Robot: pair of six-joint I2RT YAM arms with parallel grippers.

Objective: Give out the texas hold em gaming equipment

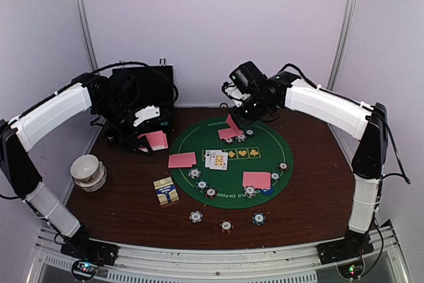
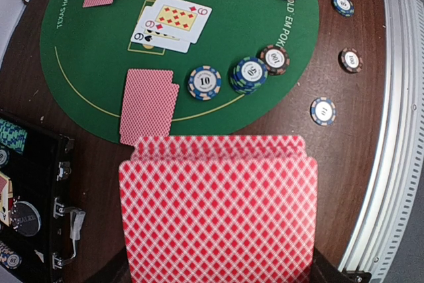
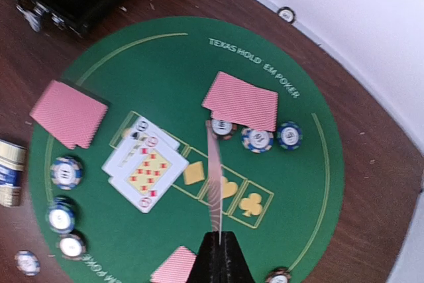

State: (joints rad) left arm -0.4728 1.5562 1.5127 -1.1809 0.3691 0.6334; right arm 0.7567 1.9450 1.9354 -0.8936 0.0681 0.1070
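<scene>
Top external: left hand (image 1: 148, 136) grips pink-backed cards (image 2: 218, 210); right hand (image 1: 233, 120) pinches 1 card (image 3: 213, 177) above the green mat (image 1: 268, 140).

Soft even overhead light, faint shadows. Top view slightly grainy. Left wrist: cards (image 2: 218, 210) sharp. Right wrist: single card (image 3: 214, 183) blurred, far wall (image 3: 371, 4) washed out.
</scene>
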